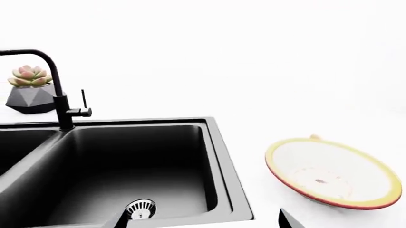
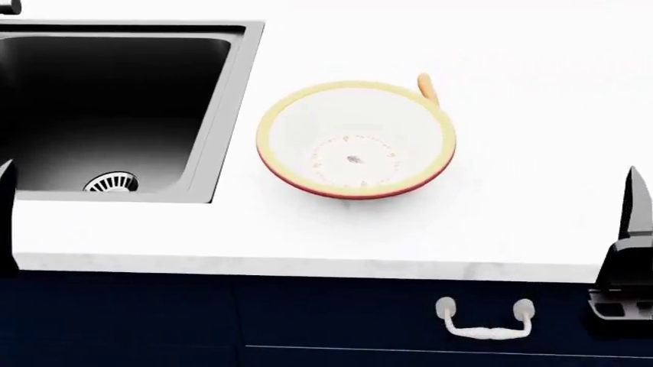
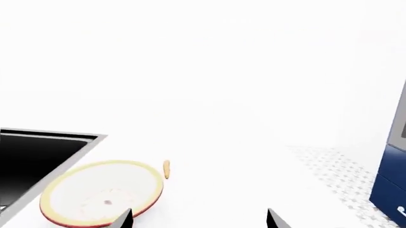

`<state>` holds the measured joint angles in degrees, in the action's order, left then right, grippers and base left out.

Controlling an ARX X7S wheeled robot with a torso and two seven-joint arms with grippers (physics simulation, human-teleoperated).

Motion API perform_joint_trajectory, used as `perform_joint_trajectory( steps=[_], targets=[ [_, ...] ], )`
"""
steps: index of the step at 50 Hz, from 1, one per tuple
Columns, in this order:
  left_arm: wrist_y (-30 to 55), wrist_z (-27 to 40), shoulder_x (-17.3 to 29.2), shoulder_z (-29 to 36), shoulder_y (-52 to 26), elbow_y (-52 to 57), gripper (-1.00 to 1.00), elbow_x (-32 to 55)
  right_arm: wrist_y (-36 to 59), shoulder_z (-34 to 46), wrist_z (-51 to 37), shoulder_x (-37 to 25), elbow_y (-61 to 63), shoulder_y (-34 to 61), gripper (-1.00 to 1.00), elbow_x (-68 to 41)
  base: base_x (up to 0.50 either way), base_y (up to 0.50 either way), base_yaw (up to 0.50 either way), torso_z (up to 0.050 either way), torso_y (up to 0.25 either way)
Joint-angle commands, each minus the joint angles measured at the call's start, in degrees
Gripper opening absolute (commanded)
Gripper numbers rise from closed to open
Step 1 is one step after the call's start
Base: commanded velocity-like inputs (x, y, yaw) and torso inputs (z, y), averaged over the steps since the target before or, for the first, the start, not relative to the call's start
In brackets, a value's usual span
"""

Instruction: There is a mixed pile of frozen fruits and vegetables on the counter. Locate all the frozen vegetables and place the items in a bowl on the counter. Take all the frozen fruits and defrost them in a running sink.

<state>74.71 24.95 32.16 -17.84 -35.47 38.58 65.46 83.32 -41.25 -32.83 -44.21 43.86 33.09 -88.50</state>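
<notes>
The white bowl (image 2: 306,115) with a yellow rim and red outer edge stands empty on the white counter (image 2: 540,153), right of the dark sink (image 2: 122,92). An orange carrot (image 2: 427,86) lies behind the bowl, only its end showing. It also shows in the right wrist view (image 3: 166,169) and the left wrist view (image 1: 314,137). My left gripper (image 1: 201,223) is open and empty over the sink's corner. My right gripper (image 3: 199,221) is open and empty, near the bowl (image 3: 95,185). The eggplant and both fruits are out of view.
A tall black faucet (image 1: 60,95) and a dark faceted plant pot (image 1: 32,97) stand behind the sink (image 1: 140,161). No water shows at the faucet. A steel strainer drain (image 2: 110,182) sits in the basin. Navy cabinet fronts (image 2: 306,321) run below the counter.
</notes>
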Motion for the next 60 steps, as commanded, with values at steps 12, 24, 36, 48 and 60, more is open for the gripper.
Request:
perform_joint_trajectory(
  steps=[12,24,36,48,60],
  targets=[
    [0.64,-1.11,3.32,-0.74,0.88,0.05,1.00,1.50,-0.19,-0.11,-2.47,-5.73,-1.78,-0.04,1.00,-6.21,0.44,0.00,0.00,0.000,0.000],
    [1.39,-0.38,3.78,0.07,-0.46,-0.41,1.00,3.19,-2.41,2.48,-3.81,-6.73,-3.92,0.75,1.00,-7.59,0.50,0.00,0.00,0.000,0.000],
    [0.39,-0.63,3.55,1.30,0.59,-0.56,1.00,2.81,-2.15,0.36,-1.69,-6.41,-2.71,-2.48,1.00,-5.66,0.50,-0.07,0.00,0.000,0.001],
    [-1.15,-1.96,4.15,2.82,0.79,-0.92,1.00,1.41,-3.20,4.00,-2.66,-7.41,-3.89,-1.47,1.00,-5.50,0.48,-0.06,0.00,0.000,0.001],
    [-2.37,-2.40,4.32,3.98,1.11,-1.49,1.00,0.13,-5.40,12.03,-1.73,-6.67,-6.51,4.11,1.00,-0.71,0.45,0.00,0.00,0.000,0.002]
  ],
)
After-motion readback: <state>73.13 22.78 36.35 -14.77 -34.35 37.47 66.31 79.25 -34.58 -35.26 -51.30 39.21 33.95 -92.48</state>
